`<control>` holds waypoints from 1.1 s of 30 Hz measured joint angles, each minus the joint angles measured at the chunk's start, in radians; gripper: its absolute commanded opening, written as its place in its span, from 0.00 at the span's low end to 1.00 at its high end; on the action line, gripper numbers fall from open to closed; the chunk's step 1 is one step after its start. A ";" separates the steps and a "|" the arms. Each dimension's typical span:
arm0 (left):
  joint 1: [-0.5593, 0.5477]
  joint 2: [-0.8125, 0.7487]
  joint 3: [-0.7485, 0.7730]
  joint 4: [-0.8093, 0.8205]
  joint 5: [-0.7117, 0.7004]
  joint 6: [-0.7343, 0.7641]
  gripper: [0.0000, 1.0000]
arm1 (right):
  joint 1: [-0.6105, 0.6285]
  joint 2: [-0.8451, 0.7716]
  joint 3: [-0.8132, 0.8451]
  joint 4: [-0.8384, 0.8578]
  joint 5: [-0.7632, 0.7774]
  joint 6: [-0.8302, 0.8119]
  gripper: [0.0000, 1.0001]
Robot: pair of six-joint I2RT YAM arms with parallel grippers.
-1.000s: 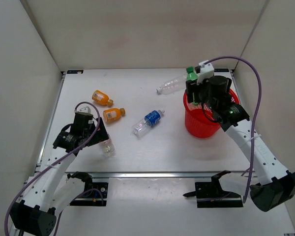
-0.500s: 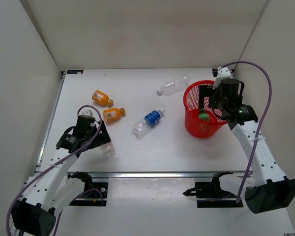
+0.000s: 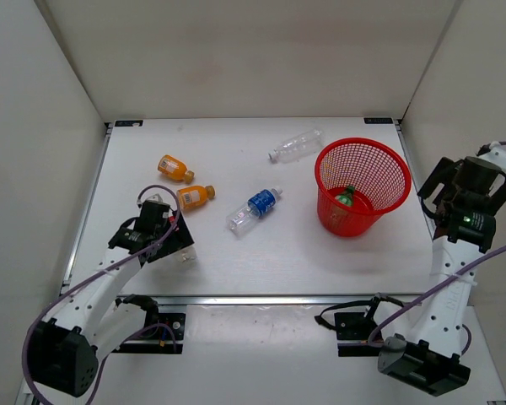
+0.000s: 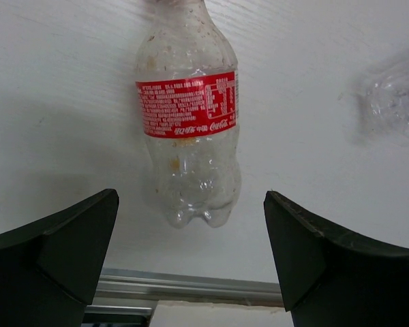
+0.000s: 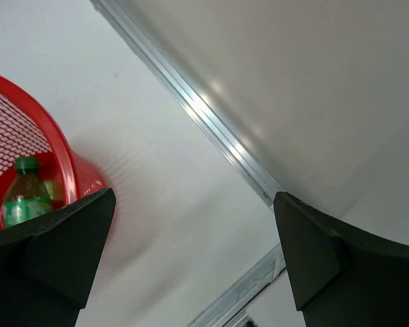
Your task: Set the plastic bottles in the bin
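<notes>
The red mesh bin [image 3: 324, 173] stands at the right with a green bottle [image 3: 346, 197] lying inside it. My right gripper [image 3: 433, 190] is open and empty to the right of the bin, beside the right wall. The right wrist view shows the bin's edge [image 5: 63, 160] and the green bottle [image 5: 26, 197]. My left gripper [image 3: 174, 245] is open over a clear bottle with a red label [image 4: 189, 122]; the bottle's base lies just ahead of the fingertips. On the table lie two orange bottles [image 3: 175, 168] [image 3: 195, 196], a blue-label bottle [image 3: 255, 207] and a plain clear one [image 3: 296, 145].
White walls close in the table on the left, back and right. An aluminium rail [image 3: 261, 298] runs along the near edge, close behind the red-label bottle. The right wall's rail [image 5: 211, 122] passes just beyond the right gripper.
My right gripper opened over the bin, the green bottle dropped in, and the arm swung away to the right wall. My left gripper moved slightly nearer over the red-label bottle.
</notes>
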 measured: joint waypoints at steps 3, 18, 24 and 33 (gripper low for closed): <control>0.011 0.042 -0.017 0.046 -0.001 -0.014 0.98 | -0.024 -0.017 -0.033 -0.035 -0.025 0.013 0.99; 0.055 0.216 -0.050 0.224 -0.027 -0.050 0.98 | -0.103 -0.075 -0.093 -0.074 -0.094 0.056 0.99; 0.054 0.214 -0.116 0.266 -0.015 -0.085 0.62 | -0.080 -0.077 -0.093 -0.072 -0.119 0.073 0.99; -0.034 0.062 -0.068 0.161 -0.011 -0.101 0.31 | -0.044 -0.133 -0.185 -0.045 -0.091 0.093 0.99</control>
